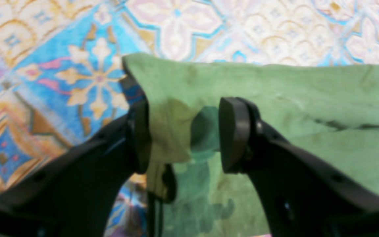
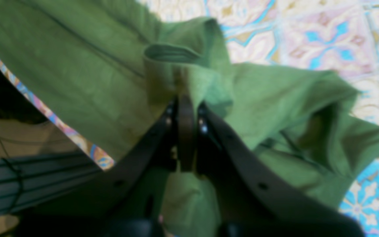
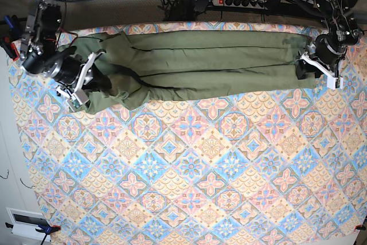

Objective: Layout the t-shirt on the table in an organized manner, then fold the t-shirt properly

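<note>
Patterned table (image 3: 189,187), t-shirt (image 3: 200,64) stretched along far edge, right claw (image 2: 187,98) clamped on one bunched end, left claw (image 1: 184,131) part open around the other.

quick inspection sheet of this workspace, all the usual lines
surface: table covered in pink, blue and cream diamond tiles, flat
job's things: t-shirt stretched into a long band along the far edge, bunched at the right arm's end
clutter: nothing seen
grippers: right pincer shut on a fold of the shirt; left pincer open, shirt hem draped between its jaws
cables: power strip and wires on the floor beyond the table
surroundings: white box at the near corner
</note>
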{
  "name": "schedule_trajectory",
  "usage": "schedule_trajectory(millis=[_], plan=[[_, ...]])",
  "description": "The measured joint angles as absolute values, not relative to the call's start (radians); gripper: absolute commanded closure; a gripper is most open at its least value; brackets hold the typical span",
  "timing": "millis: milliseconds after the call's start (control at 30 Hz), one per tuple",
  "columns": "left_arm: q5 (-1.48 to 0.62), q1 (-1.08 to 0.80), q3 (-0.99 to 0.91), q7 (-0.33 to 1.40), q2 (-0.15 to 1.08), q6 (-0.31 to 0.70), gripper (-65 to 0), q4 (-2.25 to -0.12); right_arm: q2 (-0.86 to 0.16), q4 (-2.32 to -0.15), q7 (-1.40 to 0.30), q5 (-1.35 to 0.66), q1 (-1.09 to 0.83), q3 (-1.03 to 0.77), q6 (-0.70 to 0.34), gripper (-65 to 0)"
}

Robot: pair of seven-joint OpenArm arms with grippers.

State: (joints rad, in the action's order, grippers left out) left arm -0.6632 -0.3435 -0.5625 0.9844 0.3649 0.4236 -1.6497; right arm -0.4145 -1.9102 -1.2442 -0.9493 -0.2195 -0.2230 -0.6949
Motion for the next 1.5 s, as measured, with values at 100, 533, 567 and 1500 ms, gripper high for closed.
schedule_trajectory(millis=[100,533,567,1500], plan=[[-0.667,-0.343,-0.574,0.985,0.363,0.427,-30.9,-1.649,-0.439,-1.916,-1.243,-1.024,-0.250,-0.260,-0.695,-0.9],[-0.664,-0.348,-0.638,0.985,0.363,0.425,-30.9,-1.649,-0.443,-1.911,-1.272,-0.981,-0.282,-0.219,-0.695,-1.1],[-0.664,-0.348,-0.637,0.985,0.363,0.425,-30.9,-1.649,-0.441,-1.911,-1.269,-0.949,-0.281,-0.204,-0.696,-1.1],[-0.674,-0.315,-0.698,1.250,0.439,0.430,-61.1,-1.648,-0.385,-1.913,-1.258,-0.716,-0.280,-0.406,-0.696,-24.4]])
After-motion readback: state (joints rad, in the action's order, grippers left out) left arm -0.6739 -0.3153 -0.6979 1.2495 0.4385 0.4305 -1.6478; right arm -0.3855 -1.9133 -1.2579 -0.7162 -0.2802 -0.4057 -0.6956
